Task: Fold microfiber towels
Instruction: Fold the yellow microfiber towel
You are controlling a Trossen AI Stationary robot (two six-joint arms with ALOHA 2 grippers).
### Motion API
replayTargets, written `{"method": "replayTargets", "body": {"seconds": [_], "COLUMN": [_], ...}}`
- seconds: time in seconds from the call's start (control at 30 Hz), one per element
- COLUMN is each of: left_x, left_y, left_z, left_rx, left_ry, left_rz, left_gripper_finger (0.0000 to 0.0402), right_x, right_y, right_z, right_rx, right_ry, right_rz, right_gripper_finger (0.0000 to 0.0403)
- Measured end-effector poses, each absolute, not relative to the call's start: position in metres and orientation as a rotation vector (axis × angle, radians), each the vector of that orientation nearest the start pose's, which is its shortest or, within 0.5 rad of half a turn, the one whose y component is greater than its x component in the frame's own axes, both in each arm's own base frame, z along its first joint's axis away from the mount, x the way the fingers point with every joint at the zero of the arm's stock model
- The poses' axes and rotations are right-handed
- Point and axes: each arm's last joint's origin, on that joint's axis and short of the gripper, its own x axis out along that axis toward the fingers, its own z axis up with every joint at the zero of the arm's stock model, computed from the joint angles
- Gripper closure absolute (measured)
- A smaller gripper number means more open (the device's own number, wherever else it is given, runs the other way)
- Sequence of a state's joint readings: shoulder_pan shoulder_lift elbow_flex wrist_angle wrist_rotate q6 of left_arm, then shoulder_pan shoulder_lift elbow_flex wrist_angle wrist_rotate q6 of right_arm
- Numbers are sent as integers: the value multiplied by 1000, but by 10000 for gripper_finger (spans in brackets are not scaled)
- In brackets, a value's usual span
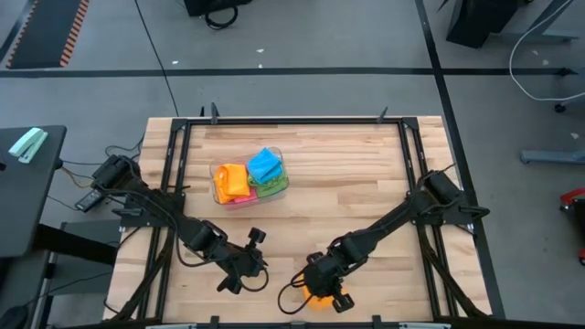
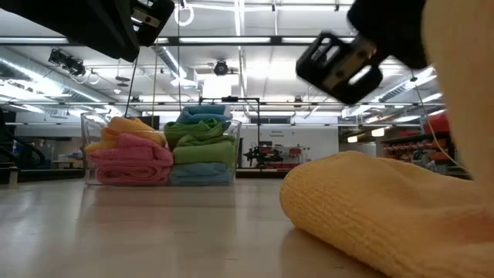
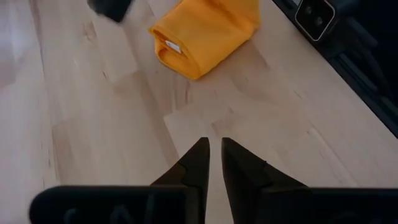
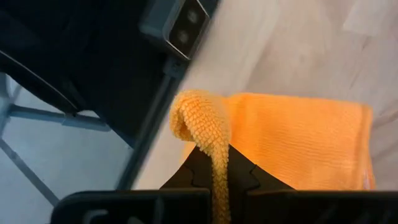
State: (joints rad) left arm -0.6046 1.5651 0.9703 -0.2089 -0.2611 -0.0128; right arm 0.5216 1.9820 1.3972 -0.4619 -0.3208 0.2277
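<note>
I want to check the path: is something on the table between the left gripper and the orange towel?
Nothing visible: only bare table lies between the left gripper and the orange towel, whose edge the right gripper pinches.

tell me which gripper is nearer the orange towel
Right. The right gripper is shut on an edge of the orange towel; the left gripper is beside it, apart, empty.

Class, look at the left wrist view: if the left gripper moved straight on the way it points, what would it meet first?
Most likely the bare tabletop, short of the orange towel, though depth is unclear.
</note>
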Motion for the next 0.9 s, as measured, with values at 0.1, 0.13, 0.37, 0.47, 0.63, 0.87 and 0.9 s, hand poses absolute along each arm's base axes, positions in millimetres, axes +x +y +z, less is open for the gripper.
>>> {"method": "replayTargets", "body": {"seconds": [0.1, 0.13, 0.37, 0.47, 0.63, 0.87, 0.9], "left_x": [269, 269, 269, 269, 269, 268, 268], "left_y": [-176, -176, -176, -176, -176, -178, -178], "left_z": [211, 211, 211, 211, 211, 211, 211], "left_rx": [330, 331, 333, 335, 328, 327, 328], "left_ry": [733, 733, 732, 732, 733, 732, 732], "left_rz": [-321, -320, -319, -318, -315, -320, -321], "left_gripper_finger": [349, 349, 351, 349, 347, 350, 350], "right_x": [358, 360, 371, 373, 376, 377, 377], "right_y": [208, 207, 198, 195, 189, 187, 188], "right_z": [168, 166, 155, 156, 155, 153, 153], "right_rx": [95, 99, 132, 160, 175, 150, 140], "right_ry": [1158, 1155, 1150, 1151, 1146, 1147, 1147], "right_rz": [633, 637, 638, 618, 600, 549, 536], "right_gripper_finger": [392, 392, 392, 392, 391, 382, 375]}}
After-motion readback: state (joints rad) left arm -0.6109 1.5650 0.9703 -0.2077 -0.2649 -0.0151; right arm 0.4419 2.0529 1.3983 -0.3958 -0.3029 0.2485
